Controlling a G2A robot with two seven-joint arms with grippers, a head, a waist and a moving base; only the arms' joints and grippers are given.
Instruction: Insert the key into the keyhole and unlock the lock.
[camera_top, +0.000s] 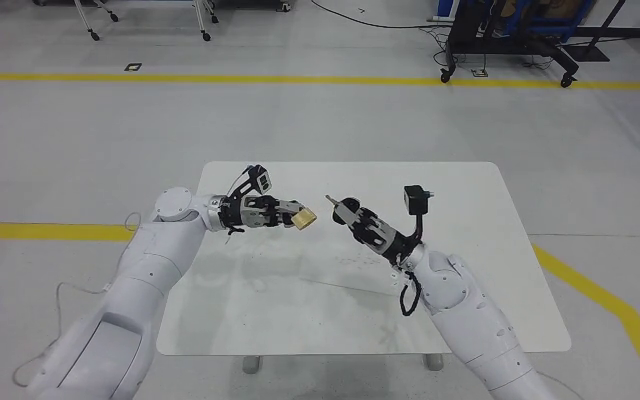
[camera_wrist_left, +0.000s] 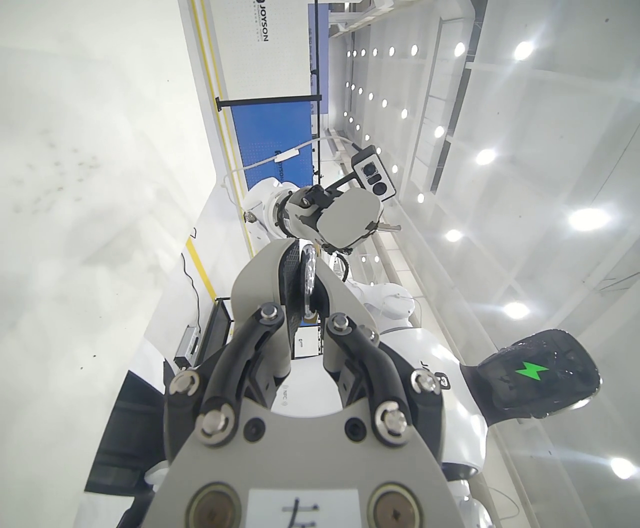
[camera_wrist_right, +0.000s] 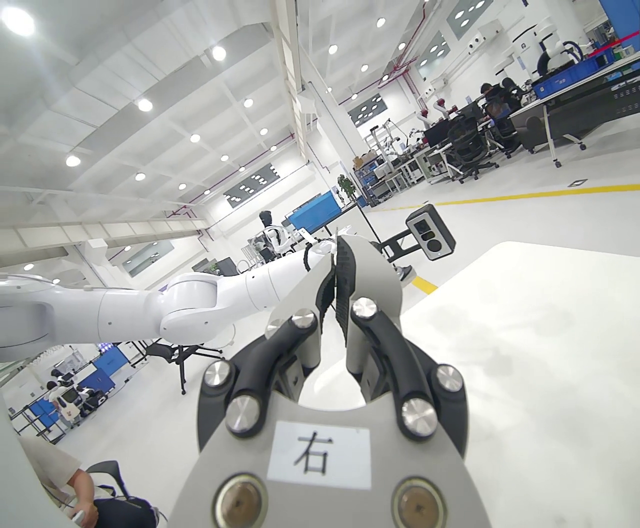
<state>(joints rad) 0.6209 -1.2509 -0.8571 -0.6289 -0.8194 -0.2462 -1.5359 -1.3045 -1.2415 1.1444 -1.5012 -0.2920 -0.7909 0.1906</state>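
Observation:
Above the white table (camera_top: 470, 210), my left gripper (camera_top: 287, 214) is shut on a brass padlock (camera_top: 304, 218). In the left wrist view its fingers clamp the lock's metal shackle (camera_wrist_left: 308, 272). My right gripper (camera_top: 347, 211) faces it from a short distance and is shut on a small key (camera_top: 330, 199), whose metal tip (camera_wrist_left: 389, 228) sticks out past the fingers. A small gap separates key and lock. In the right wrist view the pads (camera_wrist_right: 345, 280) are pressed together and hide the key.
Both arms are raised over the middle of the table. A black frame on wheels (camera_top: 510, 45) and a yellow floor line (camera_top: 300, 78) lie far behind the table.

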